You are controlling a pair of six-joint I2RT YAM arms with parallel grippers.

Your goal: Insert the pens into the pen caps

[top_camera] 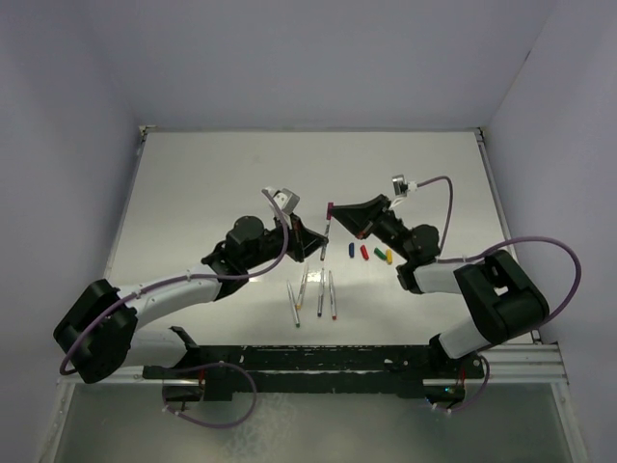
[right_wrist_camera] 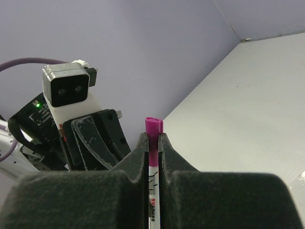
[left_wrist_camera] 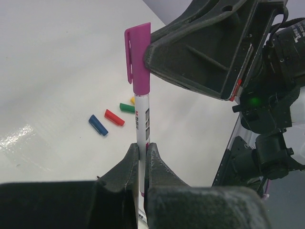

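Observation:
A white pen (left_wrist_camera: 142, 117) stands upright above the table with the purple pen cap (left_wrist_camera: 138, 57) seated on its top end. My left gripper (left_wrist_camera: 141, 155) is shut on the lower barrel. My right gripper (right_wrist_camera: 152, 140) is shut on the purple cap (right_wrist_camera: 153, 128), with the pen barrel (right_wrist_camera: 153, 191) running down between its fingers. From above, the two grippers meet at this pen (top_camera: 326, 236), the left gripper (top_camera: 316, 249) low and the right gripper (top_camera: 337, 212) high. Several uncapped pens (top_camera: 319, 294) lie on the table nearer the bases. Blue (top_camera: 350, 251), red (top_camera: 364, 252) and green (top_camera: 382, 256) caps lie in a row.
A yellow cap (left_wrist_camera: 133, 100) lies past the green cap (left_wrist_camera: 127, 108), away from the red cap (left_wrist_camera: 114, 117) and the blue cap (left_wrist_camera: 98, 125). The right arm's black links (left_wrist_camera: 267, 109) fill the right of the left wrist view. Purple walls (top_camera: 77, 116) enclose the white table (top_camera: 212, 183).

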